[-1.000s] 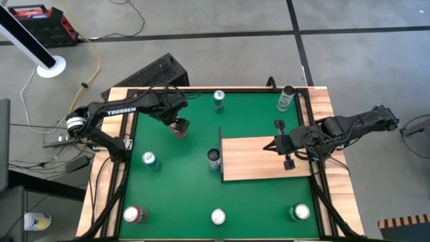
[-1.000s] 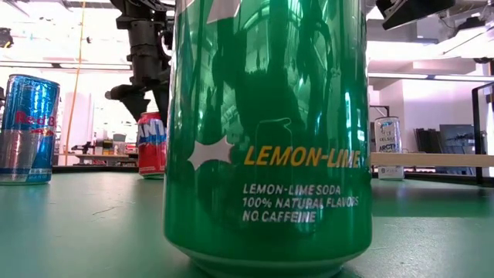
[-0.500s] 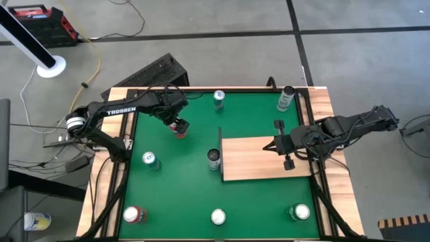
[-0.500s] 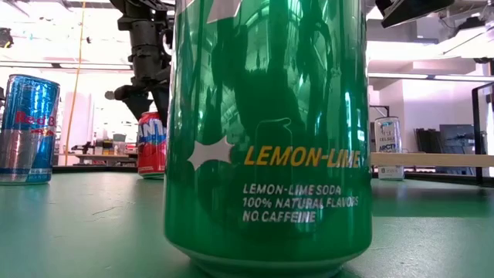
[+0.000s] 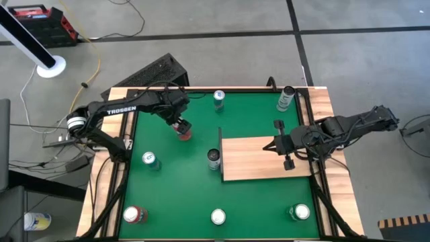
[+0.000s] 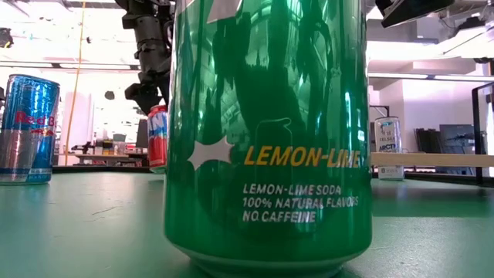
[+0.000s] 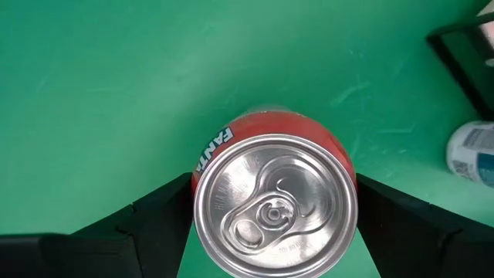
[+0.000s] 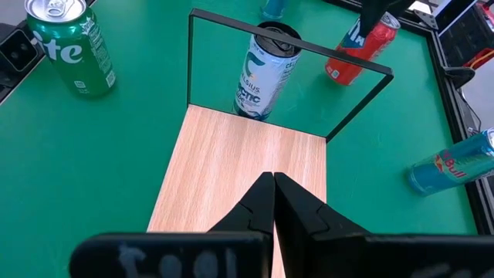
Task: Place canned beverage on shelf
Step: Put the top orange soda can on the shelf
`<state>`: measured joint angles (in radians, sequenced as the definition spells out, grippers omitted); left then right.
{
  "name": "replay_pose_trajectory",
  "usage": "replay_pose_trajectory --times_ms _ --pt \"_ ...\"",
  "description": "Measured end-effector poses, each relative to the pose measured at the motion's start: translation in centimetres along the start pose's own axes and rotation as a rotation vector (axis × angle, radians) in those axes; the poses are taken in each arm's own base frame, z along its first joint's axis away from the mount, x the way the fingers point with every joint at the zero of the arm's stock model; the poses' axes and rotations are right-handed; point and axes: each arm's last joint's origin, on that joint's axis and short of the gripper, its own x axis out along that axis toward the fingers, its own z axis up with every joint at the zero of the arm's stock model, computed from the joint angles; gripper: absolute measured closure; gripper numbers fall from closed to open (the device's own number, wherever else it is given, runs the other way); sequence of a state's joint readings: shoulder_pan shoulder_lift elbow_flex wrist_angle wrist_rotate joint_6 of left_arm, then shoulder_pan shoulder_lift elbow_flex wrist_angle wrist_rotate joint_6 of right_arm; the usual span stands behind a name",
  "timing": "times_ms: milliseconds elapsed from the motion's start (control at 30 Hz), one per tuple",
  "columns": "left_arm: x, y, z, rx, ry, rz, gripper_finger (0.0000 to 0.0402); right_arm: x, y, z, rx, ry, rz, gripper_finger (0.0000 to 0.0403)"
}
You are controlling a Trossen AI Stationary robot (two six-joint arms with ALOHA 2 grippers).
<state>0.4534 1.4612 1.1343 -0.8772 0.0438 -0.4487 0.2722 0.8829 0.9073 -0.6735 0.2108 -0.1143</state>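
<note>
A red Fanta can [image 7: 274, 197] hangs in my left gripper [image 5: 180, 126], over the green tabletop's far left part. In the right wrist view the red can [image 8: 356, 48] is tilted. The shelf [image 5: 265, 159] is a light wooden board lying flat at the table's right side. A thin dark upright frame [image 8: 285, 46] stands on its left end. My right gripper [image 8: 272, 179] is shut and hovers over the shelf's right part, touching nothing. My left gripper pinches the red can by its side wall just under the top rim [image 7: 202, 202], one finger [image 7: 158, 220] on each side. The fingers come from above, slanting down. The can is tilted and held just clear of the table.
A black-and-white can [image 5: 213, 158] stands against the shelf's dark frame. Other cans stand at the far edge [image 5: 219, 98] [image 5: 285, 98], at the left [image 5: 149, 159] and along the near edge [image 5: 133, 214] [image 5: 218, 216] [image 5: 300, 212]. A big green can [image 6: 270, 131] blocks most of the low view.
My left gripper has rolled about its own axis while keeping hold of the red can. The can has tipped, come off the table a little, and shifted slightly toward the shelf.
</note>
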Motion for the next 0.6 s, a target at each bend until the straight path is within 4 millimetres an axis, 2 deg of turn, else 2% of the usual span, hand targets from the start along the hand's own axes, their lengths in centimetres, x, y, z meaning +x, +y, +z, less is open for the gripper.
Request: replay_pose_trajectory --times_ms 367,600 --pt "-0.1 0.7 -0.5 -0.102 -0.001 0.160 0.0095 0.0 0.0 0.0 -0.003 0.000 0.000 0.0372" --pt "-0.2 1.2 -1.1 -0.097 0.046 0.245 0.0095 0.0 0.0 0.0 -0.002 0.000 0.000 0.0372"
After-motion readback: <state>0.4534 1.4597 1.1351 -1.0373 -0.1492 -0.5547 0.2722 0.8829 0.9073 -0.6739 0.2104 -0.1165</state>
